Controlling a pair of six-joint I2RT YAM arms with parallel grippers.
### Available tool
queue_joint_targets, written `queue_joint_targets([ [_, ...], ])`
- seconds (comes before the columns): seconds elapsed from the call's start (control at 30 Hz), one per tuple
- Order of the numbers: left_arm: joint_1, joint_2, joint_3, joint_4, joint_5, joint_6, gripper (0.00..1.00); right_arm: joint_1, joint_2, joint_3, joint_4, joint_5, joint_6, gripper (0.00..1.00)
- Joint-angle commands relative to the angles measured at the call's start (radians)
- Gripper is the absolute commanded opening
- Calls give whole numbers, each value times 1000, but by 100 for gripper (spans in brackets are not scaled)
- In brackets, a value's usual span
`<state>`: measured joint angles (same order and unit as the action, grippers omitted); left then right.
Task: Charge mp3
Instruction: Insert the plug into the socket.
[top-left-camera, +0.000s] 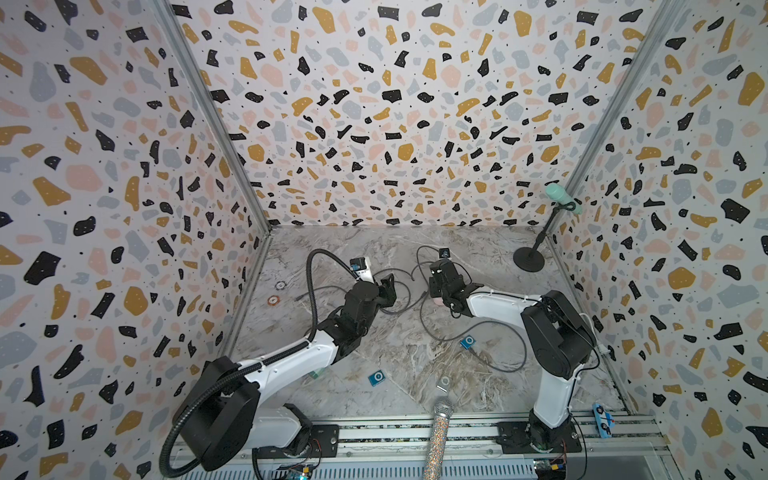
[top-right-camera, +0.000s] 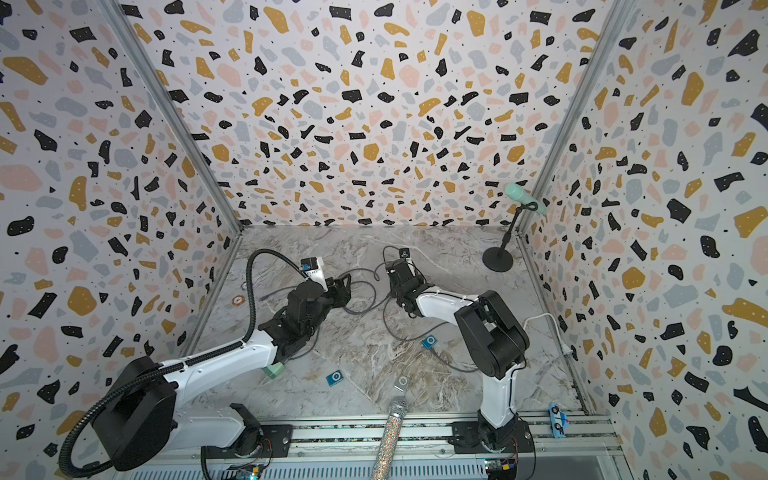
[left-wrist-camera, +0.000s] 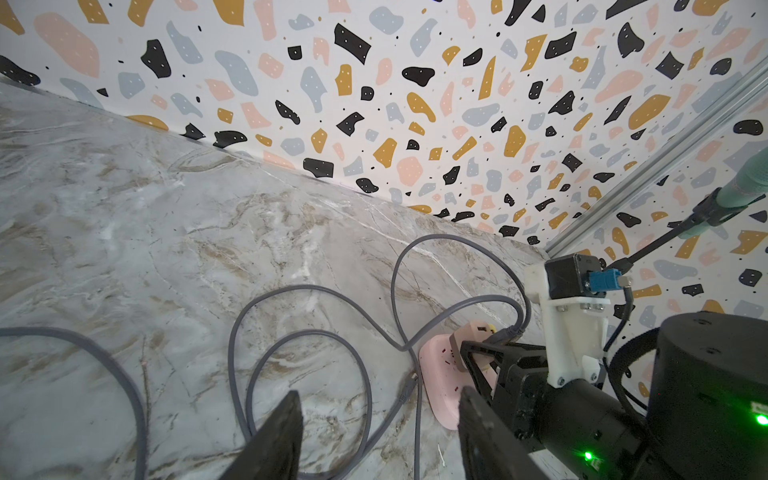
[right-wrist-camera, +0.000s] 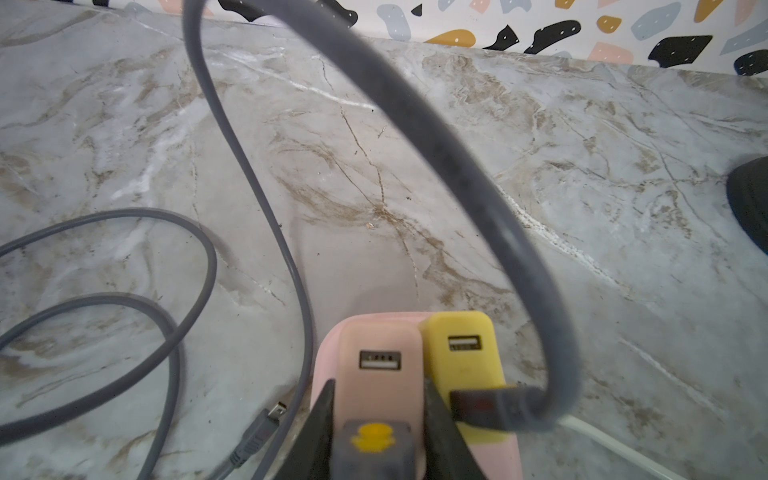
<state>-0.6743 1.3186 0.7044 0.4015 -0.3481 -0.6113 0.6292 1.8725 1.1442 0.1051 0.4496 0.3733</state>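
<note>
Desk, in a top view. Upper right: microphone stand. Mid-frame: power strip, charger on it, cables to its left. Below the strip: mp3 player. Lower centre: second mp3 player. Bottom edge: microphone.

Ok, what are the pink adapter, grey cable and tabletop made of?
The pink adapter looks like matte moulded plastic, edges softly rounded. The grey cable has a smooth, dull rubbery sheath, lying in loops. The tabletop is veined like marble, low sheen: stone or printed laminate, unclear.

Left gripper gapes wide; right gripper pinched narrow (both arms reaching forward)
</note>
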Motion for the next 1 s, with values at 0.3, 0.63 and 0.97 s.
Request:
queue_joint_targets([
  [0.3,7,26,20,53,27,-19,60,-1,-40,-10,43,53,22,0],
  [0.63,6,28,24,51,33,-24,59,-2,-25,-52,80,84,43,0],
  [0.97,7,37,38,46,41,-36,59,39,0,20,80,136,-58,0],
])
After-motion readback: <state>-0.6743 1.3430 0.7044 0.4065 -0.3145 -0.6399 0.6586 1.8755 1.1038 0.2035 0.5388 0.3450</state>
